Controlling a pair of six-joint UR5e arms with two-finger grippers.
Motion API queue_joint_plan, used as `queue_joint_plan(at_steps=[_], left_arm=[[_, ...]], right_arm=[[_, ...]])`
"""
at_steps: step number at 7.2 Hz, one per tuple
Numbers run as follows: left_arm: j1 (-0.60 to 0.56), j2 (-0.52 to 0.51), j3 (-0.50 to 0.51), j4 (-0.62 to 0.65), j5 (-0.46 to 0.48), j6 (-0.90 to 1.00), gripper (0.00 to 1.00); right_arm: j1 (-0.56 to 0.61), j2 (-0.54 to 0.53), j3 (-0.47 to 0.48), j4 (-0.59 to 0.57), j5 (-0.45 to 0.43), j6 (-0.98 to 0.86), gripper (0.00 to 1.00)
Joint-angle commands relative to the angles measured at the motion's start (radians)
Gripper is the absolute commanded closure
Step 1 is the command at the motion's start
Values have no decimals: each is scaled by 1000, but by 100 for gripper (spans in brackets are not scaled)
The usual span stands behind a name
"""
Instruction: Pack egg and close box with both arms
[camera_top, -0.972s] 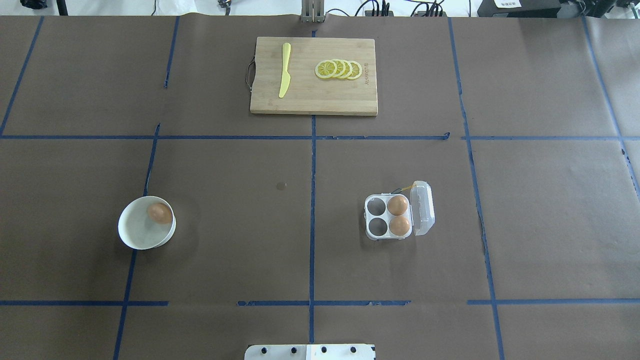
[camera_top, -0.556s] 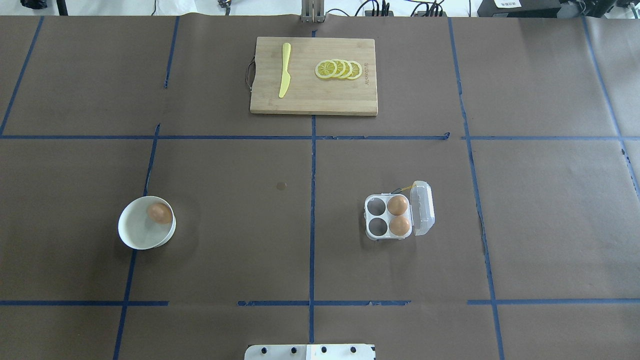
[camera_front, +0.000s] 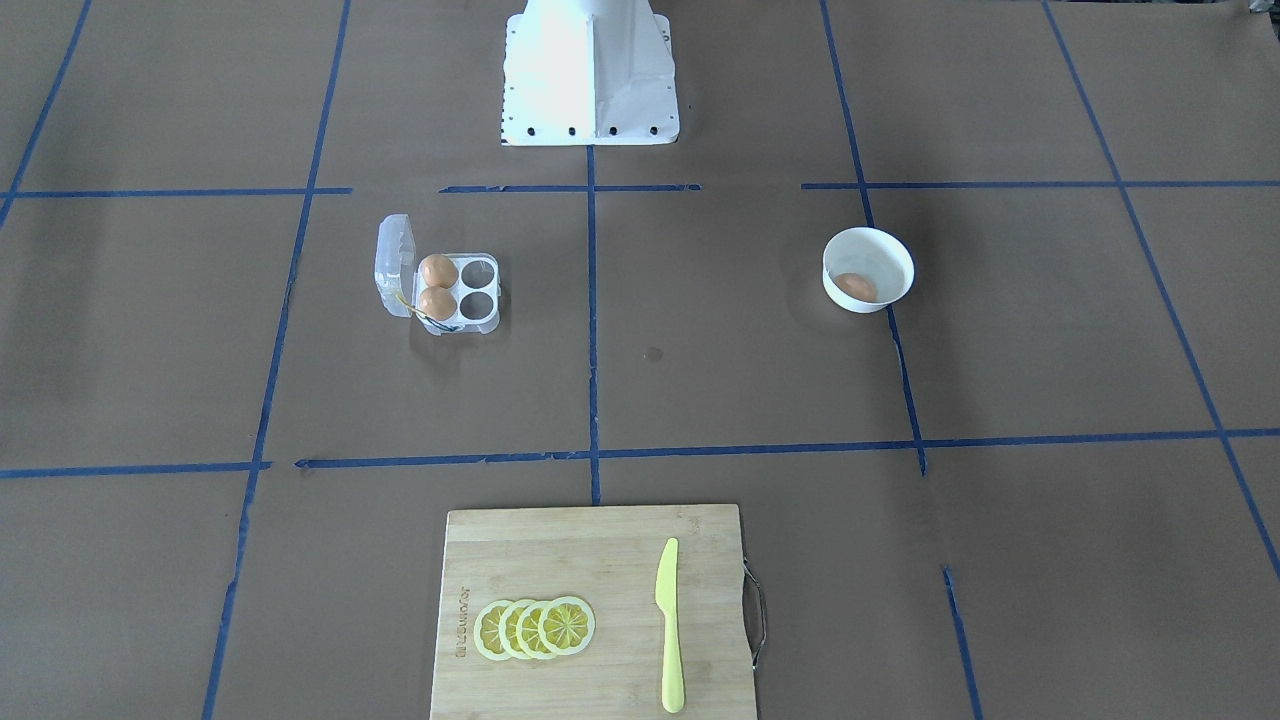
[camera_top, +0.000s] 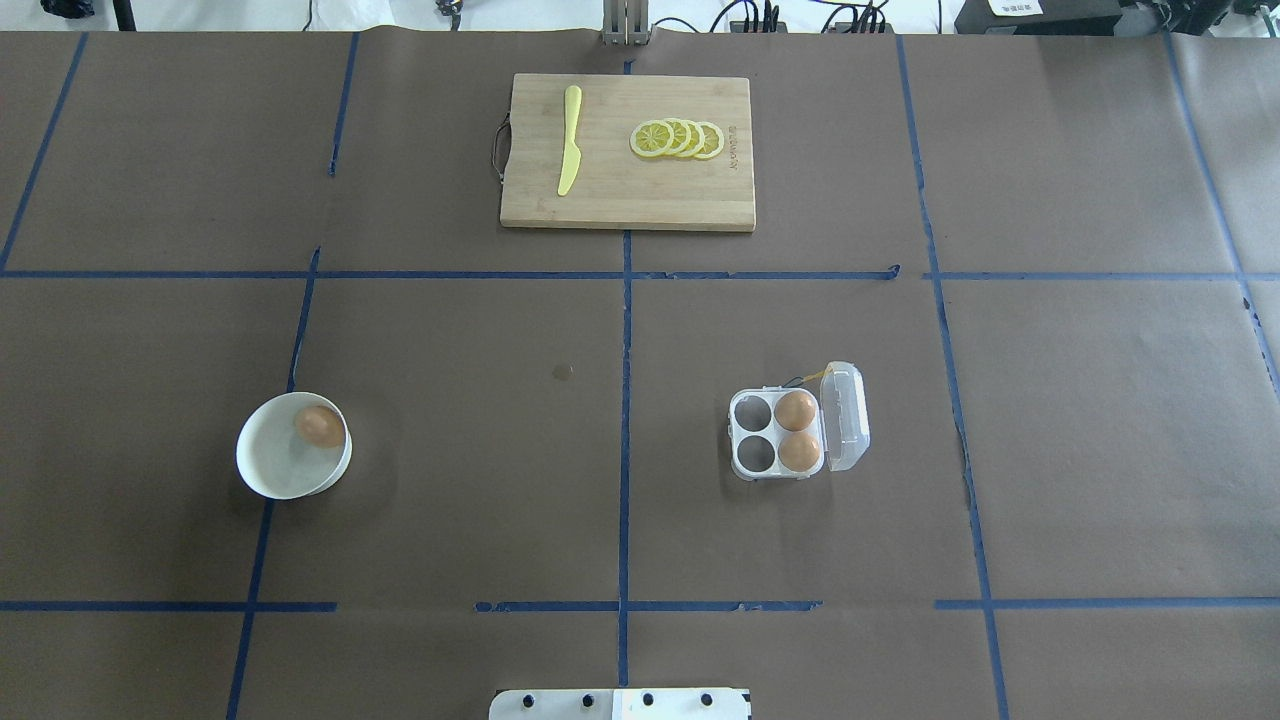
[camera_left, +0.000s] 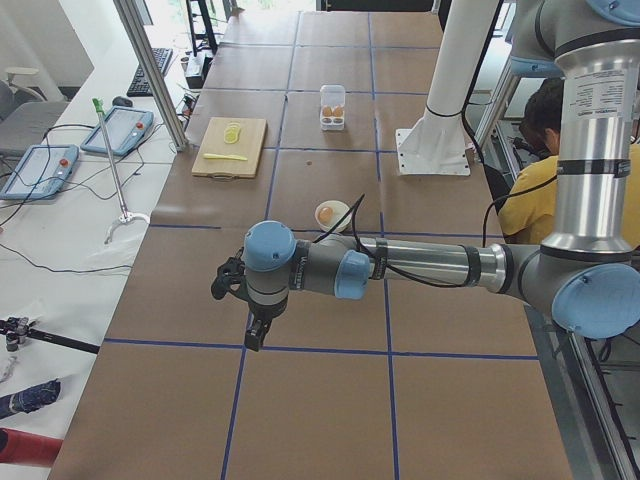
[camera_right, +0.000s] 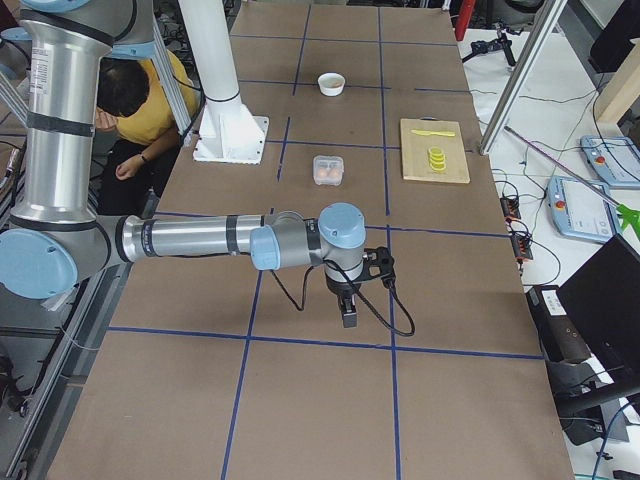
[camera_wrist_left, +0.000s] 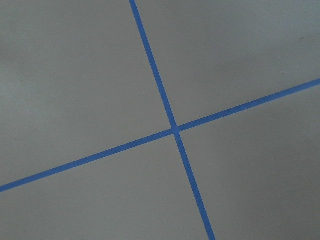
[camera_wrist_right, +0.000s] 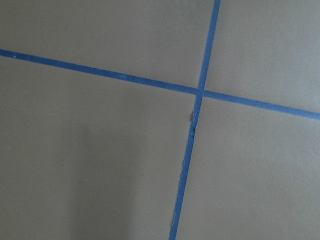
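Note:
The egg lies in a round white bowl on the table's left half; it also shows in the front view. The box sits right of centre with its clear lid open. Two brown eggs fill its right cells and the two left cells are empty. My left gripper shows only in the exterior left view, far from the bowl. My right gripper shows only in the exterior right view, well off from the box. I cannot tell whether either is open or shut.
A wooden cutting board lies at the far middle with a yellow knife and lemon slices. The white base pedestal stands at the near edge. A person in yellow sits behind the robot.

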Motion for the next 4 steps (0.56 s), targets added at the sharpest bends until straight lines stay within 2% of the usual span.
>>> queue_joint_plan(at_steps=[1,3,4], left_arm=[[2,-2,14,-234,6,0,0],[4,-5,41,-495,4,-4,0],[4,-4,44,-536,-2,-54,0]], right_arm=[[-2,18,-4,51,1,1,0],[-2,21,-13,58,1,1,0],[-2,21,-13,58,0,-1,0]])
